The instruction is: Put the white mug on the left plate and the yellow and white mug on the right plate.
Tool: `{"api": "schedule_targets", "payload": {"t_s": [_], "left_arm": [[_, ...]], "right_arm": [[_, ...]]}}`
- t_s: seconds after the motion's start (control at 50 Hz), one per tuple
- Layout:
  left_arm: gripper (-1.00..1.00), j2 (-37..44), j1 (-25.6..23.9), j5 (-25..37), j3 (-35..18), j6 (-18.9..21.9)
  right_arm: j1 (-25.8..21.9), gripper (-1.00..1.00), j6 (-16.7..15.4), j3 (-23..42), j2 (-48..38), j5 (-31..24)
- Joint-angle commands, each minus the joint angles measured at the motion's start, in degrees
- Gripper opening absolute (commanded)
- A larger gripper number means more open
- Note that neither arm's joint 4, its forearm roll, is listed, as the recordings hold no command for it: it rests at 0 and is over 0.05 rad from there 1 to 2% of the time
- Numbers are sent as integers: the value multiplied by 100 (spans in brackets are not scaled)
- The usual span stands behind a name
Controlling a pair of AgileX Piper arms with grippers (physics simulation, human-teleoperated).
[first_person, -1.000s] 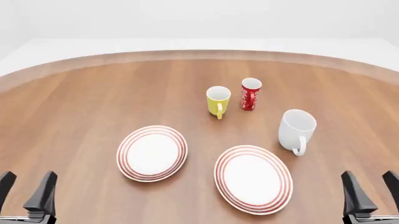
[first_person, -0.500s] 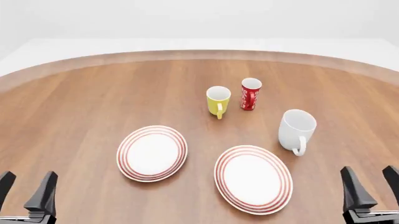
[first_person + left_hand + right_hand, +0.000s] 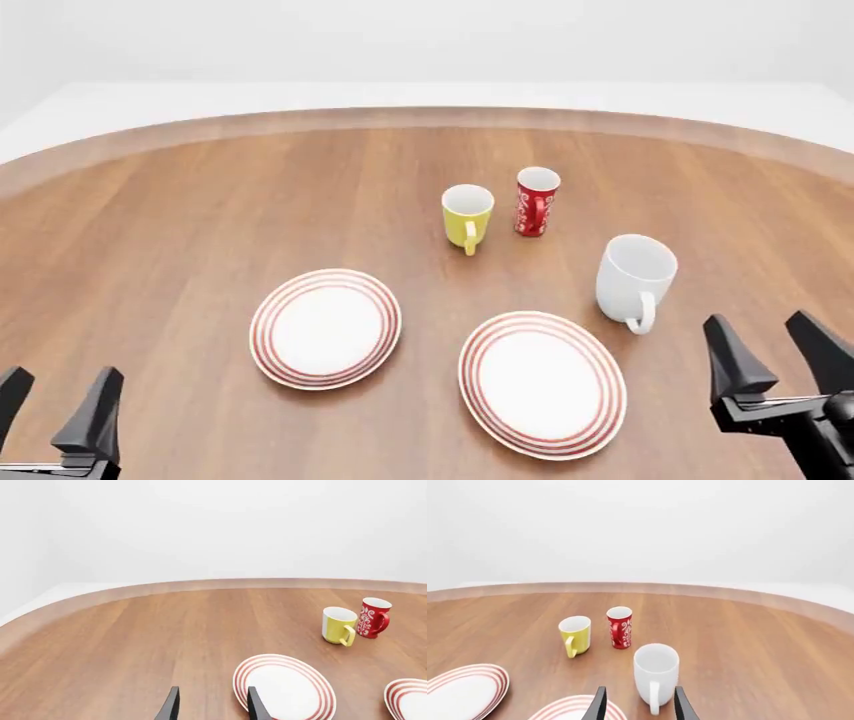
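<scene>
White mug [image 3: 633, 277] upright, right of right plate [image 3: 542, 384]; yellow and white mug [image 3: 466, 215] upright beyond left plate [image 3: 326, 327].

Bare table [image 3: 174, 220] lies ahead of the right gripper's [image 3: 771, 350] fingers up to the white mug [image 3: 633, 279] (handle toward them).

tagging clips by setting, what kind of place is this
Likely a simulated tabletop test scene, not a real room: a round wooden table with blank white surroundings, holding only two plates and three mugs.
</scene>
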State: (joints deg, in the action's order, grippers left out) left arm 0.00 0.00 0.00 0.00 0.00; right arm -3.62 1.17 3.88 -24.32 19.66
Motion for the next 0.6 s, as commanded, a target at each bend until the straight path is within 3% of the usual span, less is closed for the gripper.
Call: {"api": "schedule_targets", "payload": {"t_s": [0.02, 0.6], "left_arm": [[100, 0, 0, 0, 0, 0], [100, 0, 0, 0, 0, 0]], "right_arm": [[20, 100, 73, 80, -1013, 836], [78, 100, 218, 125, -3937, 3149]]}}
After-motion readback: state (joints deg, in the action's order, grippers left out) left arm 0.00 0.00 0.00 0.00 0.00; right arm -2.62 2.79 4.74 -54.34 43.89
